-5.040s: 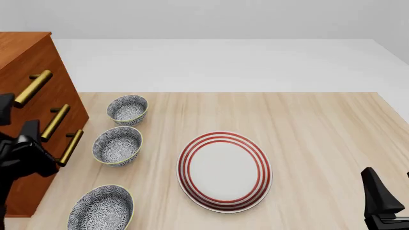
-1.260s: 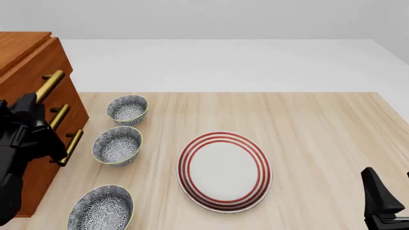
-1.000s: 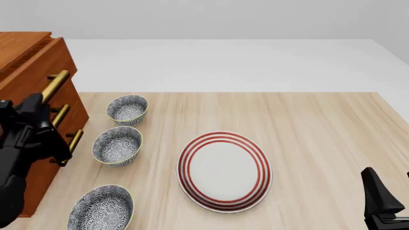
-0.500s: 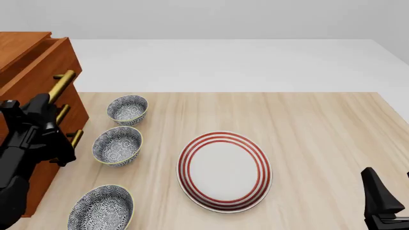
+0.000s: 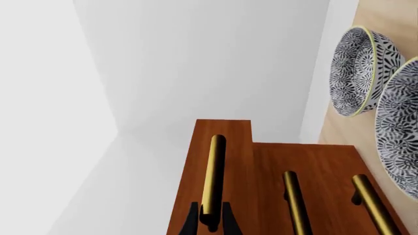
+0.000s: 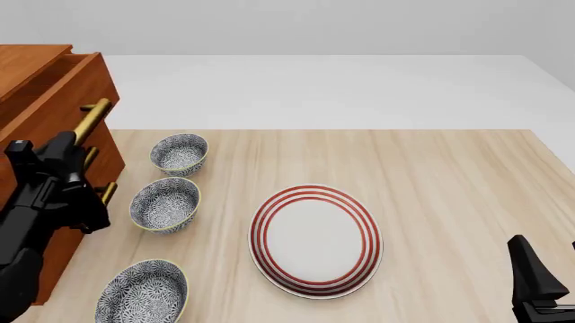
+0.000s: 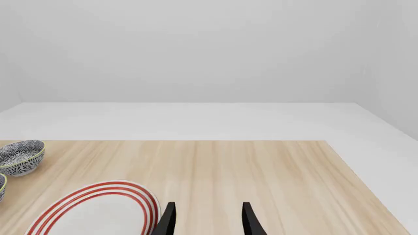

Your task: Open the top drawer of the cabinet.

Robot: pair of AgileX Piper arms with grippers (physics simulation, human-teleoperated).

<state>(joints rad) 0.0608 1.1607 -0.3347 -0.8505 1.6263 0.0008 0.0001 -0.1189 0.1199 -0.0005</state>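
Left gripper (image 5: pixel 210 226) pinches the near end of the brass handle (image 5: pixel 213 178) of the top drawer (image 6: pixel 56 94), whose long axis runs away along the fingers; the drawer juts partly from the cabinet (image 6: pixel 29 60), table's left. Right gripper (image 7: pixel 206 220), spread, hangs far off.

The cabinet (image 6: pixel 36 108) stands at the table's (image 6: pixel 449 182) left edge, its top drawer (image 6: pixel 63 94) jutting right past the two below. Three bowls (image 6: pixel 165 204) line up near-to-far just right of it; the plate (image 6: pixel 314 240) lies right of them, mid-table.
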